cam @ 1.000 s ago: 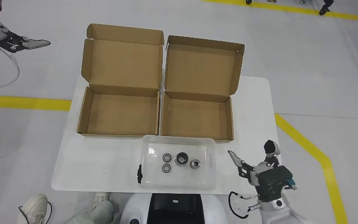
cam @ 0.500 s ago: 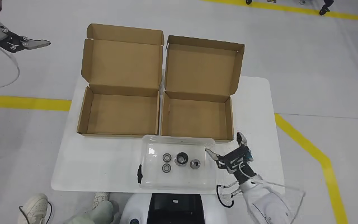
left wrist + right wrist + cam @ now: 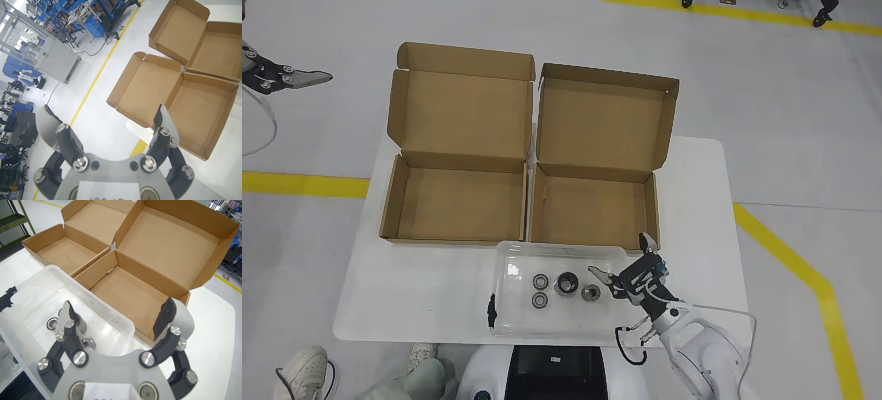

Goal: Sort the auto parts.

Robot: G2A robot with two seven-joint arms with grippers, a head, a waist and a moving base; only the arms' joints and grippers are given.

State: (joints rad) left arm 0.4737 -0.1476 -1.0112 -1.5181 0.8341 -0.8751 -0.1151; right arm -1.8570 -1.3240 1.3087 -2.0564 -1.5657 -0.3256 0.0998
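The jaws of the right gripper (image 3: 117, 306) stand wide apart and hold nothing. In the top view the right gripper (image 3: 620, 257) hangs over the right end of the clear tray (image 3: 562, 246). One fingertip is just above the small silver part (image 3: 589, 293); the other is near the front right corner of the right box (image 3: 592, 212).

The four auto parts lie on the bottom of the tray: two small rings (image 3: 540, 290), one behind the other, then a larger dark bearing (image 3: 565, 284) beside them, then the small silver part. None of them is touched.

The jaws of the left gripper (image 3: 103, 108) are also wide apart and hold nothing. It hangs over the floor (image 3: 90, 37) with its yellow line (image 3: 98, 72), well apart from the tray.

The left box (image 3: 462, 205) and the right box stand side by side behind the tray, touching each other, with lids folded back. All stand on the white table (image 3: 692, 180).
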